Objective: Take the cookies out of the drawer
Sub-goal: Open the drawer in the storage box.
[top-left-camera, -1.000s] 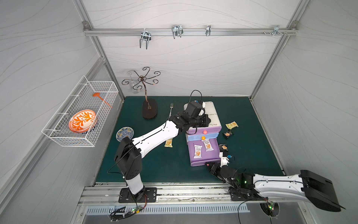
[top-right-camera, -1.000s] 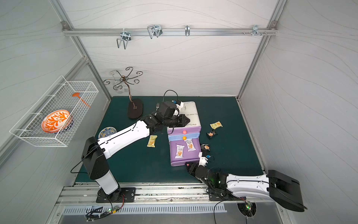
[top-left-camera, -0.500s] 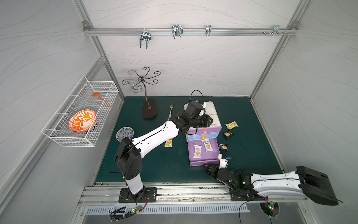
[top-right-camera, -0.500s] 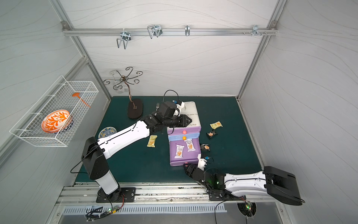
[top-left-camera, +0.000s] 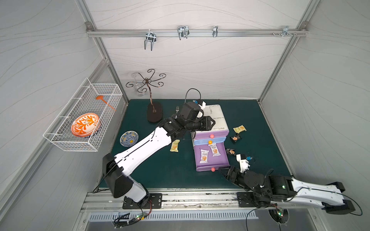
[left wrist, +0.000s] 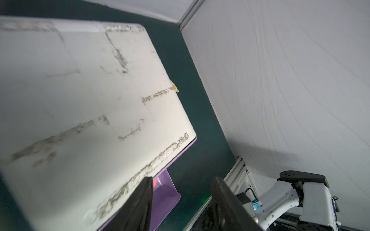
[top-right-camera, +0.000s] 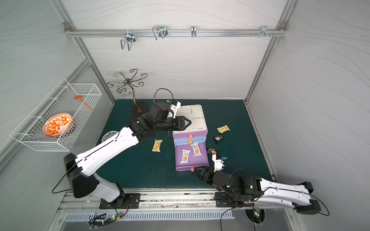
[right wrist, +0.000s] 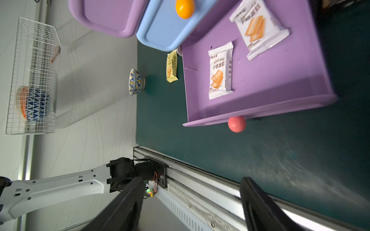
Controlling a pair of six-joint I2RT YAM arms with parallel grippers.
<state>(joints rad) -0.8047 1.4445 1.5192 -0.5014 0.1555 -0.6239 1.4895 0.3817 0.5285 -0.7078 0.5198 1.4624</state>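
Both my claws gape empty: R claw [right wrist: 192, 180] over matte dark-green table mat [right wrist: 220, 156] short of round pink knob [right wrist: 236, 124], L claw [left wrist: 182, 179] above scuffed white cabinet top [left wrist: 80, 90], w/ two glossy white cookie packets [right wrist: 221, 71] flat in pulled-out purple plastic drawer [right wrist: 280, 84], pale wavy-grained wall panels [left wrist: 280, 80] round me.

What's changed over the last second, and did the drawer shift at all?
Both grippers opened. The right gripper appears to have let go of the pink knob and now sits just clear of it, jaws wide. The left gripper spread its jaws above the drawer unit's white top, holding nothing. The purple drawer stayed pulled out, with the two white cookies inside.
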